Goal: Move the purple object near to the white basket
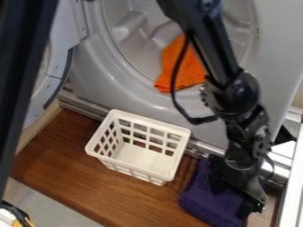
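My black gripper hangs at the lower right, over the right part of a dark purple cloth, and hides some of it. The cloth lies bunched on the brown wooden surface, to the lower right of the white basket. The basket stands upright near the middle, with slotted walls and nothing inside. A strip of wood shows between the basket and the cloth. Whether the gripper holds the cloth I cannot tell.
Behind the basket stands a grey machine with a round opening; an orange cloth hangs over its lower rim. The machine's open door is at the left. A metal rail borders the right side.
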Controlling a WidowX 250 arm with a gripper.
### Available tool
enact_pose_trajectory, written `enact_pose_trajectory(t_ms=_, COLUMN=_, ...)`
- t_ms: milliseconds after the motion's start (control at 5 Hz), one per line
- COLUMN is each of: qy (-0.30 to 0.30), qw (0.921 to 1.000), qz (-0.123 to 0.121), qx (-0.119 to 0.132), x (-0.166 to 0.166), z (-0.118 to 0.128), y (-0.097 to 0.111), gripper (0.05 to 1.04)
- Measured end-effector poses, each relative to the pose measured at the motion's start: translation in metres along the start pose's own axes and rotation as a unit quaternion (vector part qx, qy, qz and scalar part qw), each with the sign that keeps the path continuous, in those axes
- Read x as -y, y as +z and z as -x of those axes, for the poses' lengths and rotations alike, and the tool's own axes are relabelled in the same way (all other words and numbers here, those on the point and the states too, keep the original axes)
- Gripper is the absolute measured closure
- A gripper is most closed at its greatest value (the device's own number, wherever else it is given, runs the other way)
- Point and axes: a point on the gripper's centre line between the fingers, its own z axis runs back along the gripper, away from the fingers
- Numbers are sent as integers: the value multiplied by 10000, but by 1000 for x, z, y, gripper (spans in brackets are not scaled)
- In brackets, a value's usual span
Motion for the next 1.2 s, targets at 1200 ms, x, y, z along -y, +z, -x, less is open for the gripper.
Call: enact_pose_trajectory(t_ms=1200, qy=1895, qw=9813, qz=-338, qx=10, x=-109, z=42, y=-1, gripper=83)
